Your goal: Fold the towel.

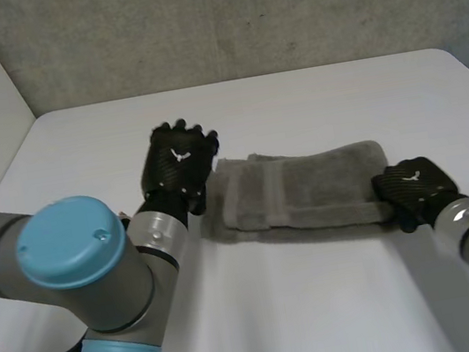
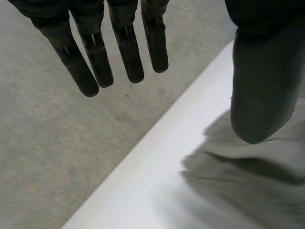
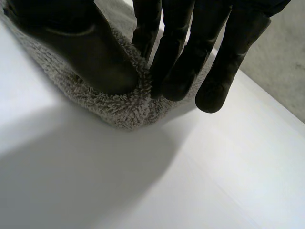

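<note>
Towel (image 1: 308,187), grey terry, lies doubled into a long band on the white table (image 1: 311,92). Left hand (image 1: 182,168), fingers straight and holding nothing, hangs at its left end; right hand (image 1: 415,186) pinches its right end. Lengthwise fold looks done; a crosswise fold apparently remains.
</note>
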